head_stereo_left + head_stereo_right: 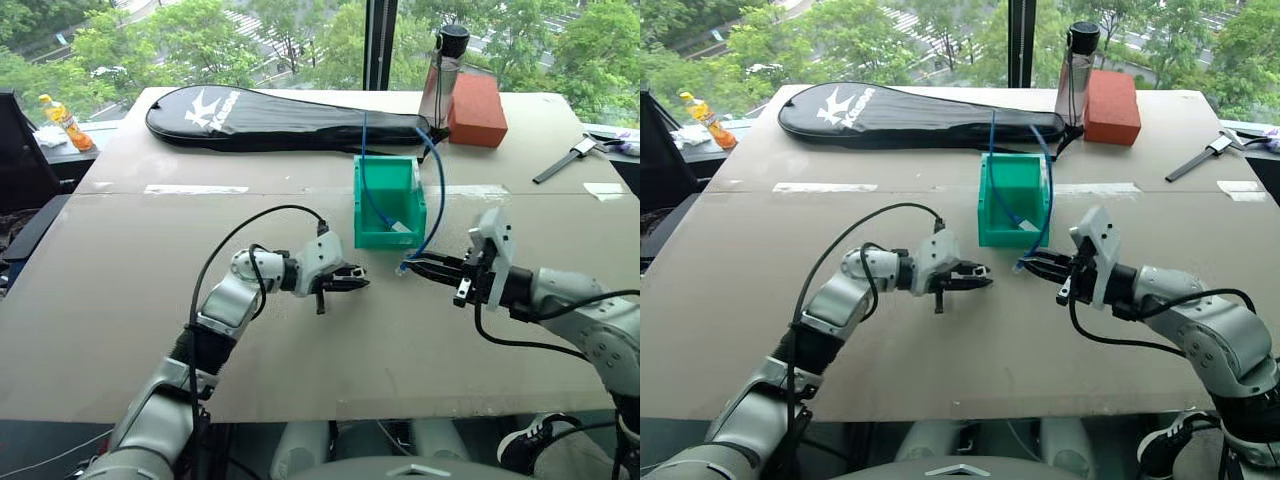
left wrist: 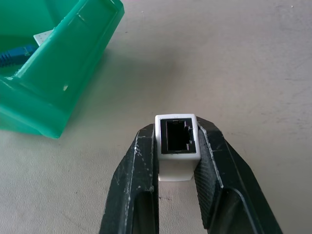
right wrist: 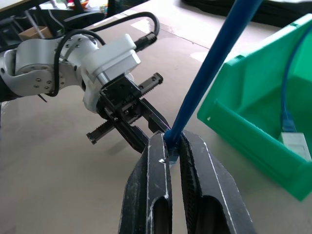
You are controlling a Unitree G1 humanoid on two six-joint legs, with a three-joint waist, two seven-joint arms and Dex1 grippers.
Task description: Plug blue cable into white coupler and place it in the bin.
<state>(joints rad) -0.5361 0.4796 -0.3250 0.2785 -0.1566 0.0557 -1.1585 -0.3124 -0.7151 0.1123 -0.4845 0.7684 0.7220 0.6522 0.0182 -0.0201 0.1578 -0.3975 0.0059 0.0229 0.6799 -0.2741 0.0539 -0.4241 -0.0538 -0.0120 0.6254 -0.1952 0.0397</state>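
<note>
White coupler (image 2: pixel 177 146), pinched in the left tool (image 1: pixel 347 283), points its open socket toward the right tool (image 1: pixel 420 267). That tool pinches the blue cable (image 3: pixel 209 73) just behind its plug, cord rising toward the bin (image 1: pixel 385 236).

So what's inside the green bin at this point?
Inside the bin lies a second blue cable plugged into a white coupler, its cord running up over the back wall. The bin's walls hide part of its floor.
</note>
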